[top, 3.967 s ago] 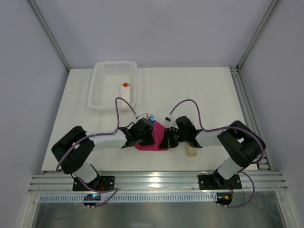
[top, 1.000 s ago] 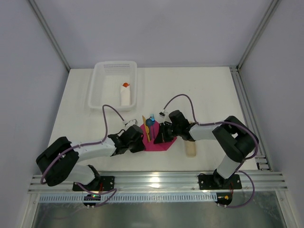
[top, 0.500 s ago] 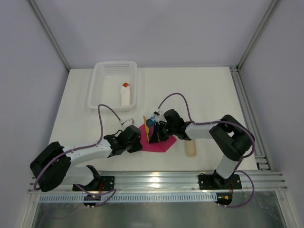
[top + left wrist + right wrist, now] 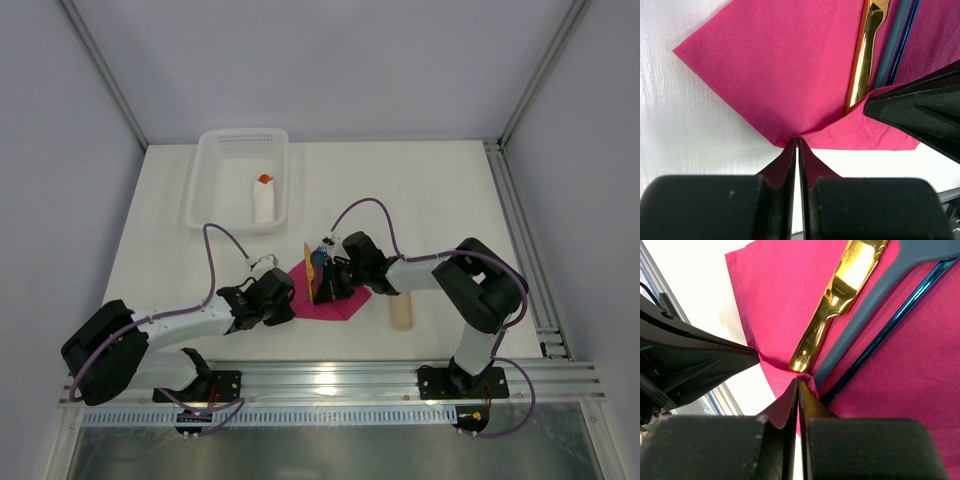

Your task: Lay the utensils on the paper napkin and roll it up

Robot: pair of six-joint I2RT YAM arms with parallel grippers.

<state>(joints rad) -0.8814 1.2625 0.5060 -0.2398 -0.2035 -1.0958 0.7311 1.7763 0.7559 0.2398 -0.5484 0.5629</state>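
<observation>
The magenta paper napkin (image 4: 345,304) lies near the table's front, seen close in the left wrist view (image 4: 780,65) and the right wrist view (image 4: 775,295). On it lie the yellow-orange knife (image 4: 307,265) (image 4: 867,50) (image 4: 840,295) and two blue handles (image 4: 895,40) (image 4: 880,300), with a blue utensil head (image 4: 318,257) past the napkin's far edge. My left gripper (image 4: 291,301) (image 4: 797,141) is shut on the napkin's near corner. My right gripper (image 4: 324,290) (image 4: 799,382) is shut on a raised fold of the napkin, right at the knife's handle end.
A white basket (image 4: 215,190) at the back left holds a white roll with an orange tip (image 4: 263,200). A beige rounded strip (image 4: 401,313) lies just right of the napkin. The metal rail (image 4: 330,385) runs along the near edge.
The right gripper has moved left, drawing the napkin's edge up toward the utensils. The left gripper has drawn back slightly toward the near left, keeping its hold on the corner.
</observation>
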